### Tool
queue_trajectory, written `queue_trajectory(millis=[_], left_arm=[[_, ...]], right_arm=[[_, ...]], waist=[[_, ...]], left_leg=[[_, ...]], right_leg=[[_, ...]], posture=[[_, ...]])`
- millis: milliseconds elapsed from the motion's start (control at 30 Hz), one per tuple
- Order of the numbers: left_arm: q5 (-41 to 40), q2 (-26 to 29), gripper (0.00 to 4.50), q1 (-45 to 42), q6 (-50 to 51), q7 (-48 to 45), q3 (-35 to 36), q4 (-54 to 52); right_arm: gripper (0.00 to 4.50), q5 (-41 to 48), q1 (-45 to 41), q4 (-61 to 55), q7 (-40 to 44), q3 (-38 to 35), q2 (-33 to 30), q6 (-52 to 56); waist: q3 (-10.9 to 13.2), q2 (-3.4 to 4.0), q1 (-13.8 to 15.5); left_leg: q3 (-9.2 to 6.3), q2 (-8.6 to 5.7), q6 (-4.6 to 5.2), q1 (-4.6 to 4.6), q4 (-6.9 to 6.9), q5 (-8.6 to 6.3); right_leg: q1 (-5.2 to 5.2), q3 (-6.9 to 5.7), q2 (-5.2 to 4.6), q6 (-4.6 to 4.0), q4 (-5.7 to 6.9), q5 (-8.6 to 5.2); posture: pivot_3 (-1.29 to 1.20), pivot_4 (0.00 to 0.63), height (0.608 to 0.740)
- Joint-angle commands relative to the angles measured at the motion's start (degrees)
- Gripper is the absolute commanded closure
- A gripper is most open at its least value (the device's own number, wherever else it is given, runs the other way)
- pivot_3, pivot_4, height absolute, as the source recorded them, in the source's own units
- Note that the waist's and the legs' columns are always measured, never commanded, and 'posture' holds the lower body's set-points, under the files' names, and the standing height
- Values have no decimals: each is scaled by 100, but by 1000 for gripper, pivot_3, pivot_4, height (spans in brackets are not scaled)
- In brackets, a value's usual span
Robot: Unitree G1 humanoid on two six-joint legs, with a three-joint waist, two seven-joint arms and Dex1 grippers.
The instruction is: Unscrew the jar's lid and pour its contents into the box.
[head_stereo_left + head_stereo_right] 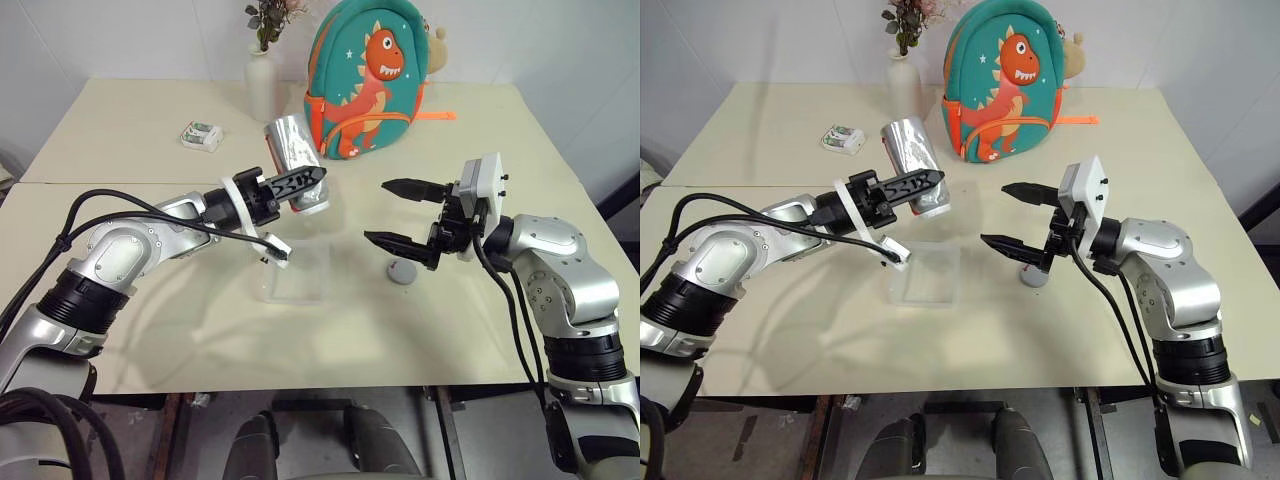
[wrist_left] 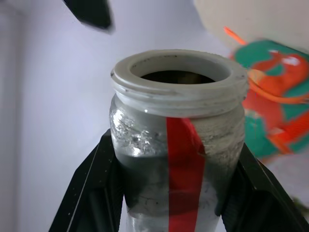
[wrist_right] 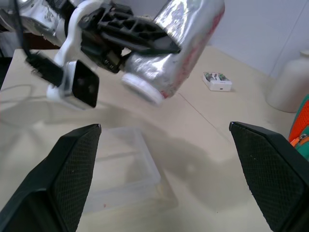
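Left claw [image 1: 300, 183] grasping tilted jar [image 1: 293, 160] above box [image 1: 296, 272], right claw [image 1: 402, 214] released, backpack [image 1: 372, 75] behind.

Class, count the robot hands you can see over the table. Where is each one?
2. Left hand grips the tilted jar above the box; right hand hangs open beside the lid.

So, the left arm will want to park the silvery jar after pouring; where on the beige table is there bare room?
Free: the near strip of the beige table in front of the clear plastic box, and the far-left stretch beside the small white-and-green packet. Crowded: between the box and the round grey lid, under the open right gripper, and around the dinosaur backpack and white vase.
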Motion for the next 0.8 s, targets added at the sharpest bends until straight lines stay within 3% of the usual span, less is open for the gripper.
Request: queue_trajectory(millis=[33,233,433,500,567,667,700,800], left_arm=[[281,190,2422,-149,-179,378,-71,41],[518,179,2422,-215,-253,645,-252,369],[-172,44,2422,-266,-325,184,-6,722],[-738,11,2422,-224,-464,-157,125,892],[-2071,-118,2422,-34,-473,-1003,488,1151],[-5247,-537,2422,576,246,-3028,1230,1000],[-6297,-752,2422,822,937,-3703,1539,662],[-7934,-1243,2422,1174,3078,-4597,2373,-89]], right_arm=[[20,90,-171,-14,-36,-128,32,-49],[20,74,-217,37,-75,-124,94,-81],[20,72,-147,-30,-145,-154,90,-78],[20,87,-126,-48,-161,-160,85,-60],[20,99,-90,-82,-164,-155,72,-36],[20,132,-28,-136,-133,-136,43,19],[20,143,-5,-163,-119,-129,33,37],[20,190,57,-260,-71,-104,-1,115]], waist=[[0,0,9],[0,0,43],[0,0,46],[0,0,35],[0,0,35],[-2,3,20],[-2,3,17],[-1,2,15]], left_leg=[[-1,0,2,0,1,1],[0,-1,3,0,8,2],[0,0,3,0,7,3],[1,0,3,1,8,3],[0,0,4,2,8,4],[4,1,5,5,10,5],[2,3,5,3,12,5],[-4,5,3,4,17,6]], right_leg=[[0,0,1,0,3,0],[1,-1,0,1,6,1],[0,-1,1,1,11,1],[0,-1,1,1,15,1],[0,-1,1,1,19,1],[-1,-1,0,-1,27,-1],[-2,-3,1,-2,32,-1],[-2,-6,5,-3,45,-3]], posture=[[0,150,740],[0,150,740],[0,150,740],[0,150,740],[0,150,740],[0,150,740],[0,150,740],[0,150,740]])
